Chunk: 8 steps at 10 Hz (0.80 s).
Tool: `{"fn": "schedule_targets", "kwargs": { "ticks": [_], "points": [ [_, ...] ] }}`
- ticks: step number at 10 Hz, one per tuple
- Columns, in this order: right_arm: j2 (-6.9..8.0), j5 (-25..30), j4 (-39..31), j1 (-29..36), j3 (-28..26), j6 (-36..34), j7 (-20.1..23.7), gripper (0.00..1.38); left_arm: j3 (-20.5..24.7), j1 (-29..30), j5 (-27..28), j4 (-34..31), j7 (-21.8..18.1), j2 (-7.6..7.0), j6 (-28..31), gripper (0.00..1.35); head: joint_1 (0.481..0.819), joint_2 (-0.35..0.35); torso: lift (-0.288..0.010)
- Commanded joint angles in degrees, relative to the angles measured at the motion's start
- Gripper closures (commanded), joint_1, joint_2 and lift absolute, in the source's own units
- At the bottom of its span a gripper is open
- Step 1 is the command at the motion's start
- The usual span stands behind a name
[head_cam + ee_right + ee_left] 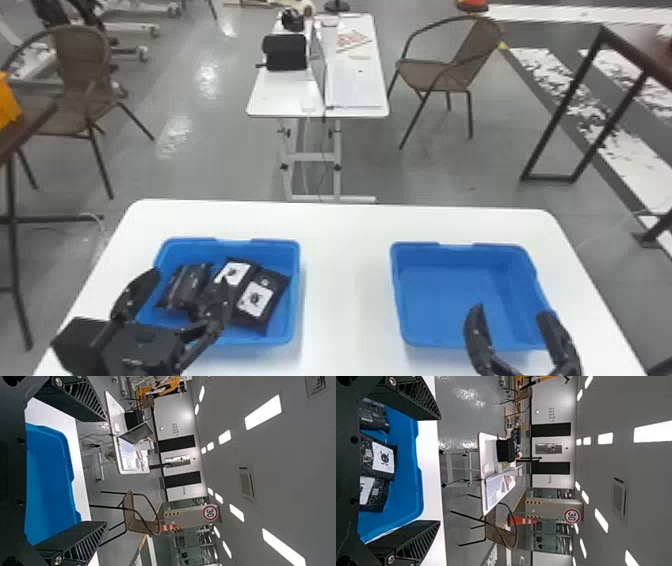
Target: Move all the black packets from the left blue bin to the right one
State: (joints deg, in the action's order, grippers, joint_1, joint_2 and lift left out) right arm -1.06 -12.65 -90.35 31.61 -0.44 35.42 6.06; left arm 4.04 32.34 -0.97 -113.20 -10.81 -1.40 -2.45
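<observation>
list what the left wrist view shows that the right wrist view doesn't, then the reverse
Left wrist view: three black packets lying in the left blue bin, and the left gripper, jaws open.

Right wrist view: the right blue bin and the right gripper, jaws also open.

Shared: the near white table's edge, the laptop beyond, a brown chair and a round, red-rimmed sign.

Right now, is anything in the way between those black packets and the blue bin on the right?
Just two rims, it seems: the black packets would have to clear the left bin's right rim, cross above the white table, then pass the right bin's left rim. I see nothing else blocking.
</observation>
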Motion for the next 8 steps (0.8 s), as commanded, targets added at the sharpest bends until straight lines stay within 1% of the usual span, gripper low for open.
{"fn": "schedule_targets", "kwargs": {
  "ticks": [1, 7, 8],
  "points": [
    [0.01, -0.09, -0.09, 0.12, 0.00, -0.36, 0.00, 0.09, -0.09, 0.00, -0.09, 0.00, 0.00, -0.01, 0.43, 0.09, 0.695, -0.031, 0.000],
    [-0.08, -0.70, 0.00, 0.12, 0.35, -0.80, 0.00, 0.09, 0.09, -0.35, -0.09, 0.09, -0.18, -0.18, 0.95, 0.09, 0.695, -0.028, 0.000],
    [-0.08, -0.79, 0.00, 0.12, 0.44, -0.88, 0.00, 0.09, 0.18, -0.79, -0.35, 0.00, -0.18, -0.18, 2.18, 0.09, 0.695, -0.027, 0.000]
  ]
}}
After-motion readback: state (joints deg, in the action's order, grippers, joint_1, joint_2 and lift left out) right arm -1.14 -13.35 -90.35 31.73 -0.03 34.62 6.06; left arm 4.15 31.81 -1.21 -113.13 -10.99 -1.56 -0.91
